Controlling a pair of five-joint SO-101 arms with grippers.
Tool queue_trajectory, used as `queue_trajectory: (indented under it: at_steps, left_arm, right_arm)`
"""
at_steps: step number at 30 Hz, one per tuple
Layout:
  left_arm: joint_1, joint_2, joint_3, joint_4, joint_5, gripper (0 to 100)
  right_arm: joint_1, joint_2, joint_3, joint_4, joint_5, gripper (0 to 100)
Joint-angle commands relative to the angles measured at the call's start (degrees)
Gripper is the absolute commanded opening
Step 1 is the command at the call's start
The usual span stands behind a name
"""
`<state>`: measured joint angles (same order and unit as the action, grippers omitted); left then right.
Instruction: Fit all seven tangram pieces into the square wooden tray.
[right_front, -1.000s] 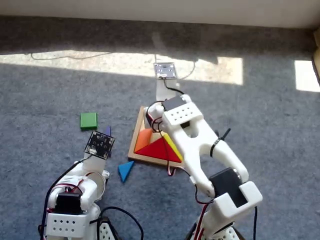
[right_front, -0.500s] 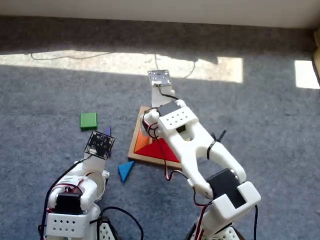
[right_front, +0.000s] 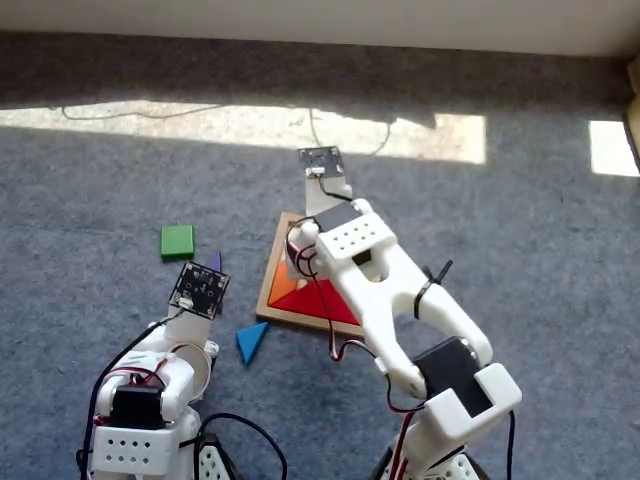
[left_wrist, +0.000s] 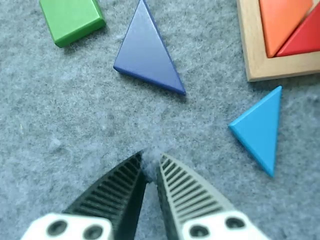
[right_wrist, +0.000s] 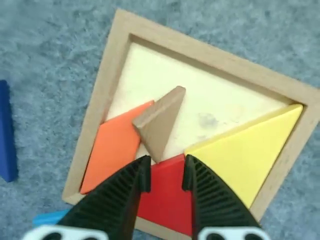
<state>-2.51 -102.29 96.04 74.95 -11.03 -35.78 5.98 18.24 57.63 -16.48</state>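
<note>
While the right arm's jaws hang a little open over the square wooden tray (right_wrist: 210, 62) at the centre of the high view, gripping nothing, a small tan wooden triangle (right_wrist: 160, 122) lies tilted inside it, partly on the orange flat piece (right_wrist: 112, 150). A red triangle (right_wrist: 167, 195) and a yellow triangle (right_wrist: 250, 155) lie flat in the tray as well. The left arm's jaws are almost closed and empty above the grey carpeted bench (left_wrist: 60, 115). Left of the tray in the high view lie a green square block (left_wrist: 72, 20), a dark blue triangle (left_wrist: 145, 52) and a light blue triangle (left_wrist: 260, 127).
</note>
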Motion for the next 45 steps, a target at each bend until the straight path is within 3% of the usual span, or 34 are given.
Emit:
queue_trajectory:
  at_steps: [1, 24, 29, 38, 45]
  left_arm:
    - [-0.66, -0.66, 1.19, 0.18, 0.09, 1]
    - [-0.66, -0.66, 1.19, 0.18, 0.09, 1]
    - [-0.66, -0.66, 1.19, 0.18, 0.09, 1]
    - [-0.66, -0.66, 1.19, 0.18, 0.09, 1]
    - [-0.66, -0.66, 1.19, 0.18, 0.09, 1]
  right_arm:
    - [-1.01, -1.27, -5.41, 0.22, -0.09, 11.2]
    - [-1.54, 11.91, -14.90, 1.01, -0.09, 10.8]
    - [-0.48, 11.91, -14.73, 1.10, -0.09, 5.1]
    - [2.86, 11.91, -14.90, 4.62, -0.53, 13.3]
    - [3.38, 11.91, -15.08, 4.70, -0.44, 13.9]
